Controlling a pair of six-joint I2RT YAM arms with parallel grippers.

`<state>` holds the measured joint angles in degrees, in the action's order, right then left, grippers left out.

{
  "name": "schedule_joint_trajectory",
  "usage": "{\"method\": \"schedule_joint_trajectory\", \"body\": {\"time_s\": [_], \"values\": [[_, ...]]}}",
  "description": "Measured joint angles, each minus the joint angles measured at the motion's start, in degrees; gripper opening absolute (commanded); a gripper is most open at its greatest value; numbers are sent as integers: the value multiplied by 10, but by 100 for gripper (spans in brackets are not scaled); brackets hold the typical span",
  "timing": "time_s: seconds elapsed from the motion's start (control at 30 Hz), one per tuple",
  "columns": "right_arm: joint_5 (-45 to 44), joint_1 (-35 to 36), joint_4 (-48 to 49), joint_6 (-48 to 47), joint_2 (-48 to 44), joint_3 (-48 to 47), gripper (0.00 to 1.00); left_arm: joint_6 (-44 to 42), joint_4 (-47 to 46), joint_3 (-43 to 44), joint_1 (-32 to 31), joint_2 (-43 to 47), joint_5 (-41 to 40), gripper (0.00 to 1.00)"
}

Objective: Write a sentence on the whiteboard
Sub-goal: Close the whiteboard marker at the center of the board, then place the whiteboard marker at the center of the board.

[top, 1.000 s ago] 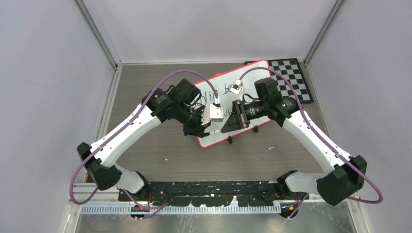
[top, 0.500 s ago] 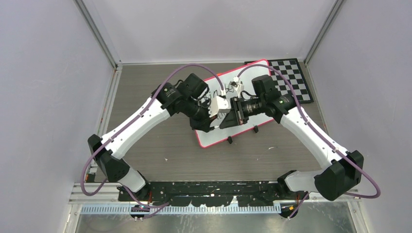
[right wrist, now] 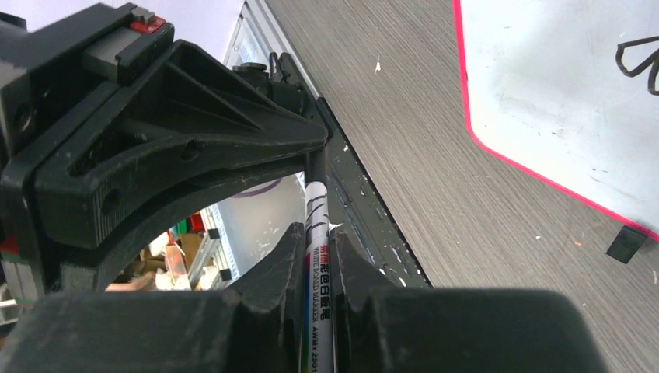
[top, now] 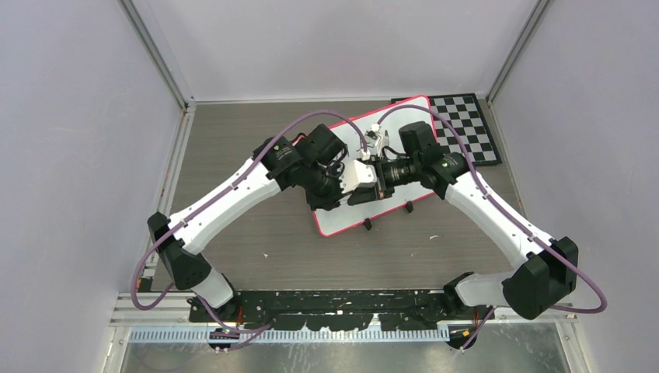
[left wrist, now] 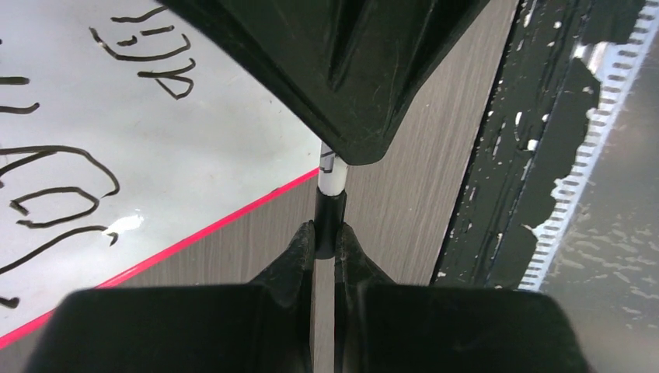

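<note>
The whiteboard [top: 346, 220] lies tilted on the table, pink-rimmed, with both grippers meeting above its near half. My right gripper [right wrist: 317, 252] is shut on the white body of a whiteboard marker [right wrist: 316, 225]. My left gripper [left wrist: 326, 233] is shut on the marker's black cap end [left wrist: 329, 214]. In the top view the left gripper [top: 338, 196] and right gripper [top: 364, 192] face each other, almost touching. Parts of the sentence [left wrist: 54, 198] show as dark strokes on the whiteboard [left wrist: 194, 132]; the arms hide most of it from above. The whiteboard's corner [right wrist: 559, 101] shows in the right wrist view.
A black-and-white checkerboard [top: 466, 124] lies under the whiteboard's far right corner. Two small black clips [top: 367, 224] sit on the whiteboard's near edge; one also shows in the right wrist view [right wrist: 625, 243]. The black base rail [top: 342, 299] runs along the near table edge.
The left arm has swung right and the two grippers have closed the gap between them. They now meet end to end along the marker.
</note>
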<state>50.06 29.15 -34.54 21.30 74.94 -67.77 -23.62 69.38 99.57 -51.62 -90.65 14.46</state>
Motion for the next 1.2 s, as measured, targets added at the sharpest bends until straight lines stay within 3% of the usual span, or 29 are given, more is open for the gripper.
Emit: {"method": "schedule_joint_trajectory", "body": {"time_s": [0.33,0.43,0.57,0.7,0.83,1.0,1.2], "values": [[1,1,11,34,8,5,0,-22,3,7,-71,-7,-149,0],[-1,0,13,36,12,5,0,-34,3,7,-82,-13,-183,13],[3,-6,12,33,15,-1,0,-49,-9,7,-85,-12,-187,49],[31,-37,7,29,22,-23,0,-54,-57,10,-61,-4,-109,68],[52,-90,6,24,22,-57,0,-30,-60,11,49,37,16,75],[83,-105,6,9,16,-92,0,33,-74,9,188,97,171,76],[134,-89,1,-20,10,-108,0,125,-123,-30,221,139,337,68]]}}
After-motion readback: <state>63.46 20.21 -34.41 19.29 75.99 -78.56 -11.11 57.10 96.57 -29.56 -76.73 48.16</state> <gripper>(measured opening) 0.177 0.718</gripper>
